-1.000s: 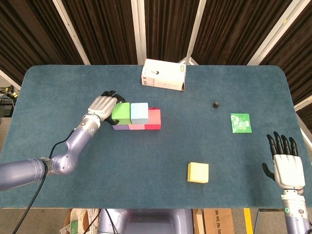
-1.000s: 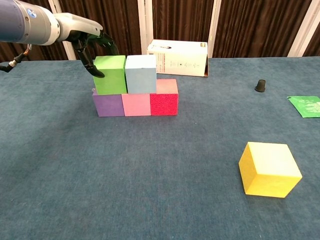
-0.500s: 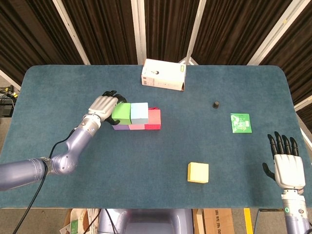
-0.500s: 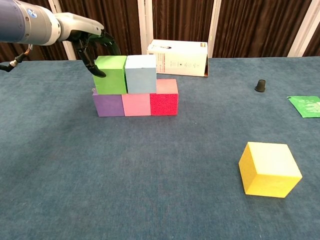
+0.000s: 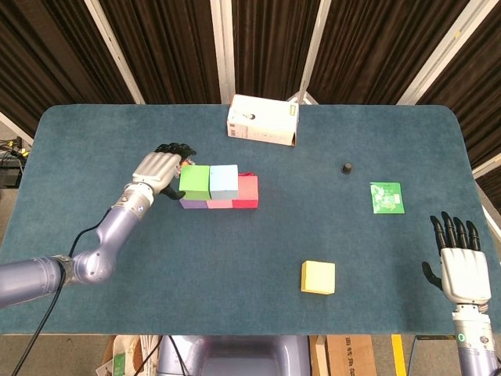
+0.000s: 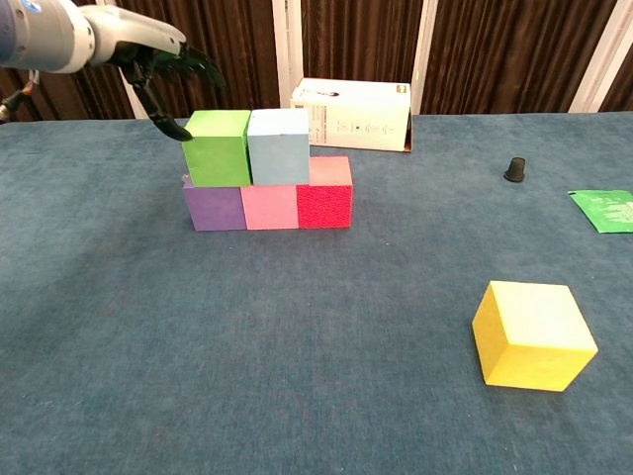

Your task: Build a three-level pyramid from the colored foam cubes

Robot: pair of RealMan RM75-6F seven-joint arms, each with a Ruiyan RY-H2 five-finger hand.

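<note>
The left robot hand (image 6: 158, 71) hovers with fingers apart and empty, just left of and slightly above the green foam cube (image 6: 218, 147), which sits beside the light blue foam cube (image 6: 278, 146) on a row of purple (image 6: 215, 207), pink (image 6: 270, 206) and red foam cubes (image 6: 324, 192) to that hand's right. The yellow foam cube (image 5: 318, 277) lies alone on the blue desk (image 5: 235, 258), well left of the right robot hand (image 5: 460, 262), which hovers open, fingers spread, at the desk's near edge.

blue table (image 5: 235, 313), dark curtains (image 5: 164, 39) behind
</note>
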